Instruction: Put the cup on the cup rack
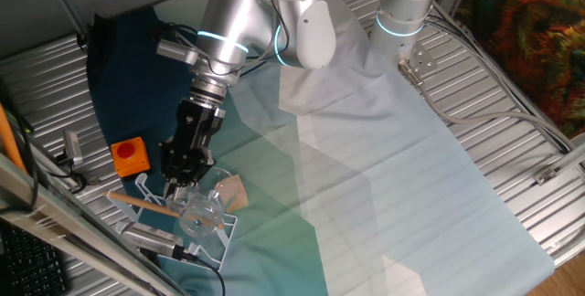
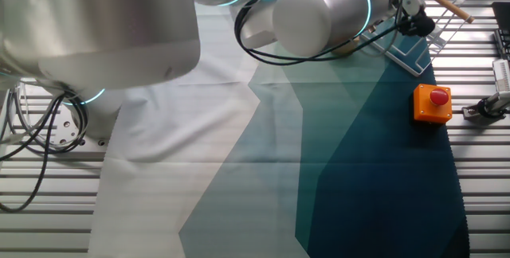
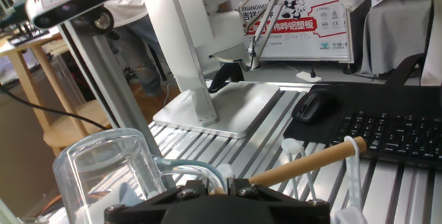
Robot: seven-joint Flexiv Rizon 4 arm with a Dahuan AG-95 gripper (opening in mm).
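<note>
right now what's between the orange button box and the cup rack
Only bare dark cloth between the orange box and the cup rack, clearest in the other fixed view.

The cup [image 3: 110, 169] fills the lower left of the frame; the cup rack [image 3: 324, 165] with its wooden rod sits lower right, below a keyboard [image 3: 394, 131].

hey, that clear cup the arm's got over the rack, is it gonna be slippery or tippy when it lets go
Probably slippery: the cup looks smooth, clear and glossy, so the fingers have little to bite on. It looks rigid and likely breakable if dropped. It could tip, since it sits tilted over the cup rack's thin white wire prongs and wooden rod, not on a flat surface.
</note>
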